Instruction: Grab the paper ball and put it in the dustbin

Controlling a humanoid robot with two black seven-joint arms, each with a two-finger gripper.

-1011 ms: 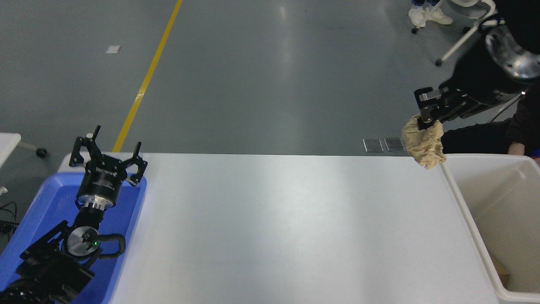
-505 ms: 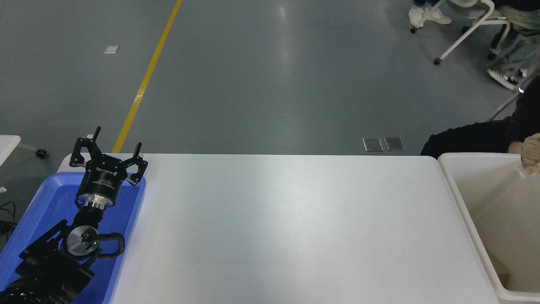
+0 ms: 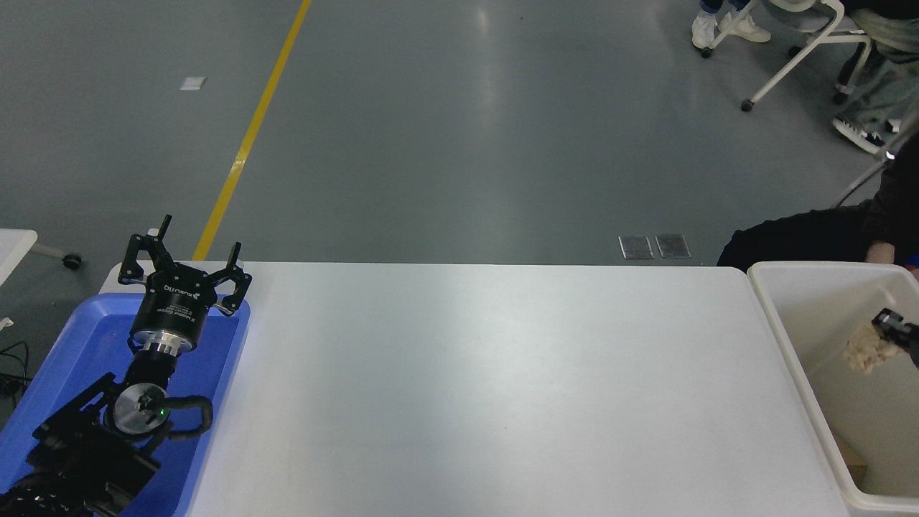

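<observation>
The tan paper ball (image 3: 867, 352) hangs inside the off-white dustbin (image 3: 772, 317) at the table's right end, below the rim and near the bin's far part. My right gripper (image 3: 886, 325) comes in from the right edge; only its tip shows, and it is shut on the top of the ball. The rest of the right arm is out of view. My left gripper (image 3: 184, 267) is open and empty, parked over the blue tray (image 3: 215, 359) at the lower left.
A person in dark clothes sits just behind the dustbin, with a hand (image 3: 880, 252) close to its far rim. A white wheeled chair (image 3: 790, 57) and another person's feet stand on the floor at the top right. The white table (image 3: 488, 388) lies between tray and dustbin.
My right gripper has carried the paper ball from above the table's far right corner to the right, out of view, then down into the dustbin. The left arm has not moved.
</observation>
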